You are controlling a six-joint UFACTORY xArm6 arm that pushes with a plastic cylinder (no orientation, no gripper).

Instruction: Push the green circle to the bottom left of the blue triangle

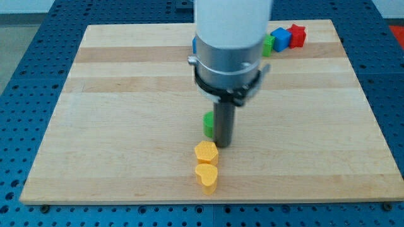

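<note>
Wooden board (126,94), green block (207,124) half hidden (shape unclear) touching my tip (223,145), nothing held.

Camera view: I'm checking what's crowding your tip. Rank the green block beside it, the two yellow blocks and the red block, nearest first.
From my tip:
1. Green block, touching the rod's left side.
2. Upper yellow block, just below-left.
3. Lower yellow heart, toward the view's bottom.
4. Red block, at the top right.

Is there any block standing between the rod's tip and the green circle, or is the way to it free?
Nothing visible stands between them. My tip is right beside the green circle, on its right in the view, and the rod hides part of it. The two yellow blocks lie below, out of the way.
</note>
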